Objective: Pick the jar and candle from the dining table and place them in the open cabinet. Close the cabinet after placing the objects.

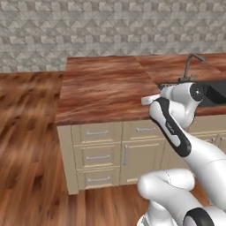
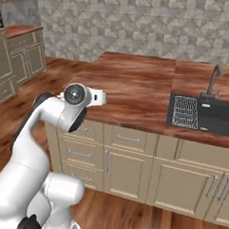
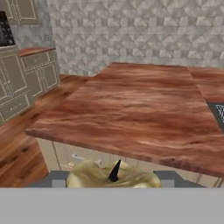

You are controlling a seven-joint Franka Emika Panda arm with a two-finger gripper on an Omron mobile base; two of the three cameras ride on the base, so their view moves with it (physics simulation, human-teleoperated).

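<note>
The candle (image 3: 92,175), a pale yellow-tan lump with a dark wick, sits at the bottom of the hand view between the two grey fingers of my gripper (image 3: 113,179), which is shut on it. The hand hovers just off the near edge of the dining table (image 3: 131,113), whose glossy reddish-brown top stretches ahead. In the base views the table (image 1: 106,88) (image 2: 136,89) stands over beige drawers, and my bent arm holds the hand (image 2: 99,97) by its front edge. The jar is out of view. Beige recessed-panel cabinet doors (image 3: 24,9) show at the far upper left; they are closed.
A dark sink (image 2: 216,117) with a wire rack (image 2: 185,110) and a faucet (image 1: 190,66) is set in the counter on the right. Beige counter units (image 2: 19,54) stand at the left across the plank floor (image 1: 26,145). A patterned grey wall runs behind.
</note>
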